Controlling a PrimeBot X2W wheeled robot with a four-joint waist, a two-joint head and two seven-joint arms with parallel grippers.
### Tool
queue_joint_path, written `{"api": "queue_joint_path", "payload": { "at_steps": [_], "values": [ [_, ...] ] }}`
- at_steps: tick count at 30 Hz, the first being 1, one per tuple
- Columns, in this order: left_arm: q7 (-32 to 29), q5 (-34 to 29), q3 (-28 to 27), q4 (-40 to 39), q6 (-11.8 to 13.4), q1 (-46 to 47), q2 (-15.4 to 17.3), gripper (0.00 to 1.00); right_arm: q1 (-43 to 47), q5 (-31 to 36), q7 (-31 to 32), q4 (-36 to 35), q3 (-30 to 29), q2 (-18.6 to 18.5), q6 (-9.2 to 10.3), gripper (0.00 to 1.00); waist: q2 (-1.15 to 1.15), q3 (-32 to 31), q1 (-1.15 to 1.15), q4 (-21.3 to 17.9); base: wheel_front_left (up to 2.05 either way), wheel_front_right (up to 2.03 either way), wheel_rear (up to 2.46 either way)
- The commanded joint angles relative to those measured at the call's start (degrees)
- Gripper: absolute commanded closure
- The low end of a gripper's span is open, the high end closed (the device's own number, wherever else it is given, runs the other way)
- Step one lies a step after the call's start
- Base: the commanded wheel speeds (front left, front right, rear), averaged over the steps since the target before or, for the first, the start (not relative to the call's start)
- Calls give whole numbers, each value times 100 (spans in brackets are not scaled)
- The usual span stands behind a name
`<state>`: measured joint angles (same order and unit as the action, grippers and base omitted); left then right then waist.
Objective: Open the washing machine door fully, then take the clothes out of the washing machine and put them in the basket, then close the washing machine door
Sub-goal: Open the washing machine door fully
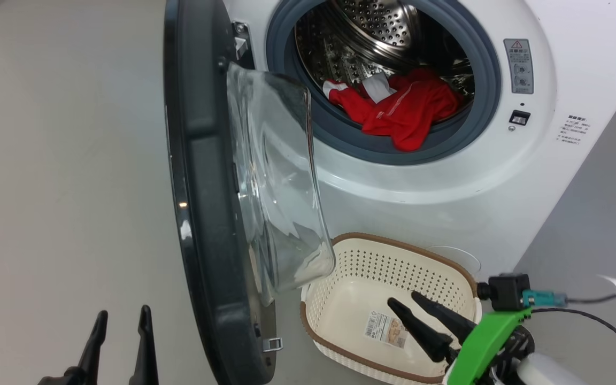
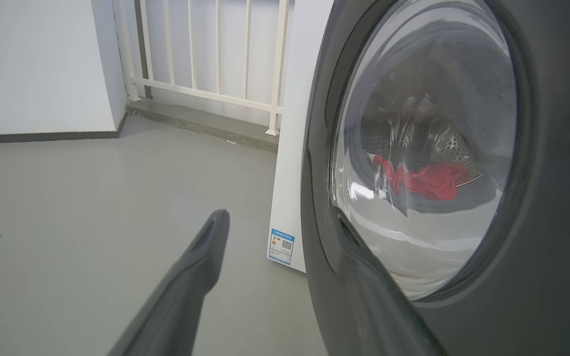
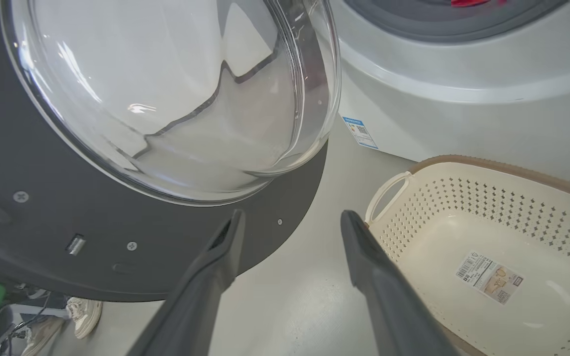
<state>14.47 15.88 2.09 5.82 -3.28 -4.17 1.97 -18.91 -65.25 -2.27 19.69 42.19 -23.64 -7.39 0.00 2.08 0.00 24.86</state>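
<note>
head view: the door is seen swung open at the left of the washer, nearly edge-on, its glass bowl bulging toward the basket. the clothes, red with some white, are heaped at the front of the drum and draped over the grey gasket. the basket is set on the floor just before the washer, below the opening; a sticker is seen on its bottom. the left gripper is held wide and empty, low and left of the door; in the left wrist view one finger is seen across the door's black rim, though contact cannot be told. the right gripper is spread wide and empty over the basket's near side. in the right wrist view a shoe is seen below the door's edge.
</note>
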Motion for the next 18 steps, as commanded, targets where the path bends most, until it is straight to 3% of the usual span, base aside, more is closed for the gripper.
{"api": "queue_joint_path", "payload": {
  "at_steps": [1,5,9,18],
  "values": [
    [52,20,-193,-100,-20,168,90,0,-134,83,-142,-93,93,-43,-10,0,0,-7,0,-2,0,0,0],
    [52,8,-196,-89,-20,170,90,0,-301,462,-946,219,498,-163,-10,0,0,-34,0,-2,0,0,0],
    [52,-8,-204,-85,-24,159,90,0,-414,876,-1248,530,613,-177,-10,0,0,-48,0,-12,0,0,0],
    [52,-8,-230,-101,-27,177,90,0,39,2584,-1271,29,-1017,290,-10,0,0,12,0,-64,0,0,0]
  ]
}}
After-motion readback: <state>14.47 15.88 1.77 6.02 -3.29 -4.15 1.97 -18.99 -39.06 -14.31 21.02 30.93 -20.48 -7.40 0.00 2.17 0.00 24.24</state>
